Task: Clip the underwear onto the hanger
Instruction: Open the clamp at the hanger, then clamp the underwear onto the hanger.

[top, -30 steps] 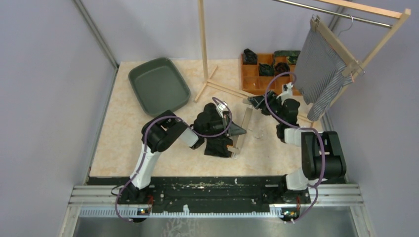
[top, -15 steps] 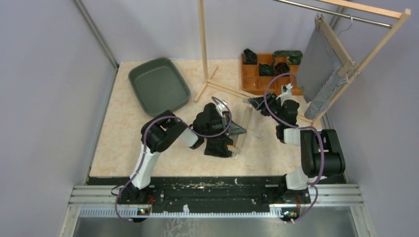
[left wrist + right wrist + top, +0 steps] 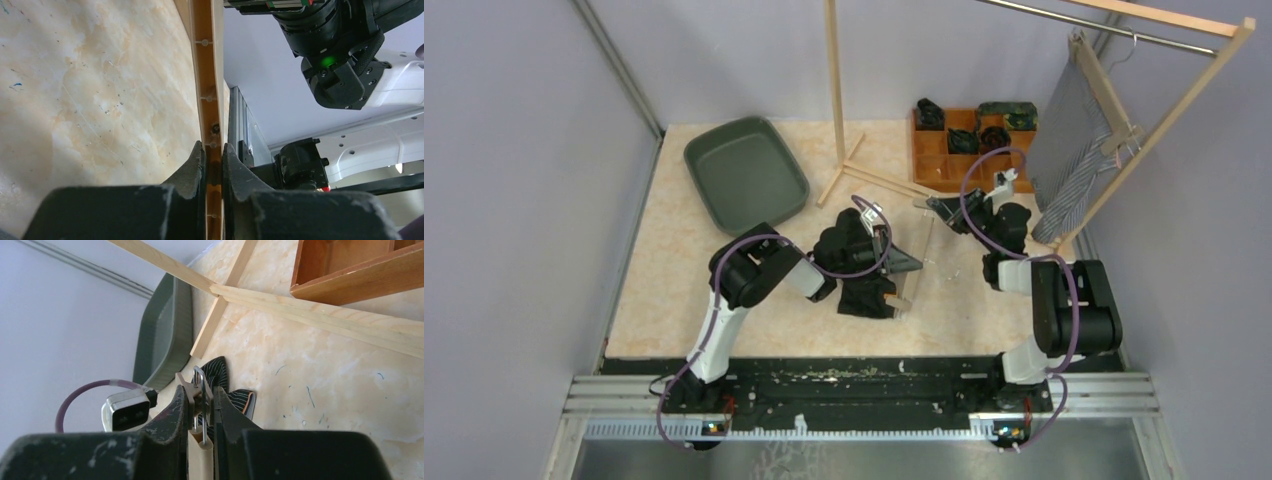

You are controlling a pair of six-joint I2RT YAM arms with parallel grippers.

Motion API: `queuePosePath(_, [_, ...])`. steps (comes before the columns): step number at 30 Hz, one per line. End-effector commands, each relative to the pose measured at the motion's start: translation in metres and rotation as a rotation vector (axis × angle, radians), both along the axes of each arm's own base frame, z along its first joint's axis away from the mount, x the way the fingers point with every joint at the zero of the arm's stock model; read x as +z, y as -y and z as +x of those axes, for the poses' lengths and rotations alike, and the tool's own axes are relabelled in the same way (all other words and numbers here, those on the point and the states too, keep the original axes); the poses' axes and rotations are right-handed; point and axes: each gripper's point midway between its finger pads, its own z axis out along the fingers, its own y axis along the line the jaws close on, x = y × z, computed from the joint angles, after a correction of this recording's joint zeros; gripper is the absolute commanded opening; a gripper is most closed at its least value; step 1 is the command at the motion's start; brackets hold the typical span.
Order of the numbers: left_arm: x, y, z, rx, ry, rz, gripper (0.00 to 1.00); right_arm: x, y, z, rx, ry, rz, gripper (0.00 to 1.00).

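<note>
Left hand [image 3: 214,150] is clamped on the hanger [image 3: 206,75], matte black fingers [image 3: 197,160] pinching its flat faces from both sides. The bar is a thin, pale wooden slat, smooth, with small holes and a dark screw along it.

Over to the right hand [image 3: 199,392]: its scuffed black fingers are pressed together on the clip [image 3: 198,377], a bent loop of bright wire on a small pale wooden piece at the far end of the slat.

Just past that clip lies the underwear [image 3: 218,374], a soft dark cloth with fine pale pinstripes and an orange edge, crumpled on the surface. From above it is a black heap [image 3: 864,296] under the left wrist, left of the hanger's near end; whether the two touch, I cannot tell.

The surface [image 3: 684,270] is beige with a marbled cream pattern, lightly scratched. On it sit a dark green tray [image 3: 746,172] with rounded corners, an orange-brown wooden box [image 3: 936,152] of compartments holding dark bundles, and the crossed feet and upright post of a light wooden rack [image 3: 834,80]. A grey striped garment [image 3: 1069,150] hangs from the rack's rail at the right. Plain pale lilac walls close in the sides.

The hanger's long axis runs near to far between the two hands, with the far end leaning slightly right.
</note>
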Motion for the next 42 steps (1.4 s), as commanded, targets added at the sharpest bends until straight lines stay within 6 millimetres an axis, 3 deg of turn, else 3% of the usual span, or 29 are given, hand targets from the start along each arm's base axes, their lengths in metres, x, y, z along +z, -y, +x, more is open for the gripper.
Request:
queuePosePath(1, [0.019,-0.002,0.001,-0.003,0.063,-0.047,0.14,0.009,0.007,0.004,-0.031,0.059,-0.020,0.00])
queuePosePath(3, [0.018,-0.007,0.006,0.014,0.056,-0.044,0.43,0.009,0.008,0.003,-0.039,0.056,-0.026,0.00])
queuePosePath(5, [0.019,-0.017,0.016,0.044,0.050,-0.040,0.55,0.009,0.010,0.003,-0.046,0.053,-0.039,0.00])
queuePosePath(7, [0.022,-0.031,0.028,0.080,0.053,-0.039,0.60,0.008,0.011,0.002,-0.051,0.048,-0.049,0.00])
queuePosePath(13, [0.052,-0.073,0.067,0.181,0.102,-0.053,0.62,0.000,0.011,-0.004,-0.048,0.030,-0.062,0.00])
queuePosePath(17, [0.057,-0.081,0.098,0.242,0.145,0.038,0.62,-0.008,0.012,-0.009,-0.048,0.012,-0.074,0.00])
queuePosePath(22, [0.033,-0.082,0.141,0.333,0.206,0.314,0.61,-0.010,0.010,-0.012,-0.033,0.005,-0.073,0.00])
queuePosePath(25, [0.003,-0.089,0.156,0.354,0.221,0.537,0.60,-0.008,0.009,-0.013,-0.028,0.009,-0.070,0.00])
queuePosePath(31, [-0.021,-0.106,0.162,0.385,0.323,0.815,0.59,-0.008,0.008,-0.015,-0.023,0.009,-0.065,0.00])
queuePosePath(42, [-0.045,-0.104,0.145,0.308,0.423,0.999,0.57,-0.010,0.007,-0.019,-0.020,0.004,-0.060,0.00])
